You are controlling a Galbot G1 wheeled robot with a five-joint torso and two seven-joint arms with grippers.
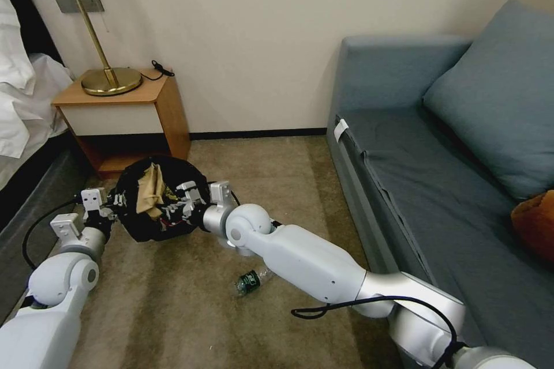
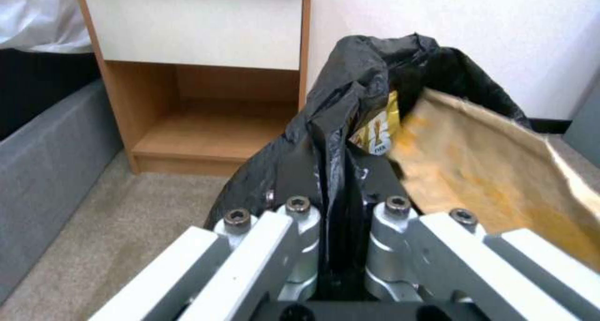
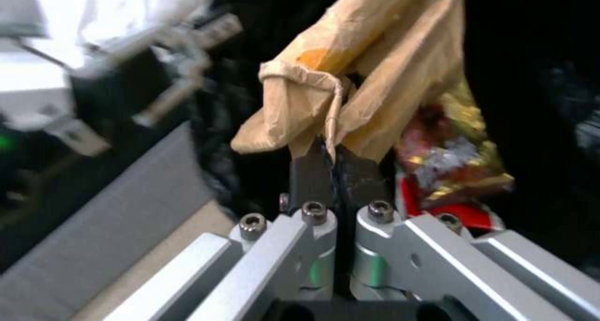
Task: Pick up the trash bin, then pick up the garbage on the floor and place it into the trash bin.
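My left gripper [image 2: 331, 171] pinches the black-bagged trash bin [image 1: 158, 199] by its rim, above the beige carpet [image 1: 173, 300]. My right gripper [image 3: 334, 164] clamps the crumpled tan paper bag [image 3: 350, 72] over the bin's mouth, where red [image 3: 462, 213] and yellow wrappers [image 2: 378, 129] lie inside. The small green-labelled bottle [image 1: 249, 281] lies on its side on the carpet near the bin.

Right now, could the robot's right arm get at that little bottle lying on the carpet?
Probably not yet: the right gripper is shut on the tan paper bag over the trash bin. The bottle lies in the open on the floor, right beside that forearm.
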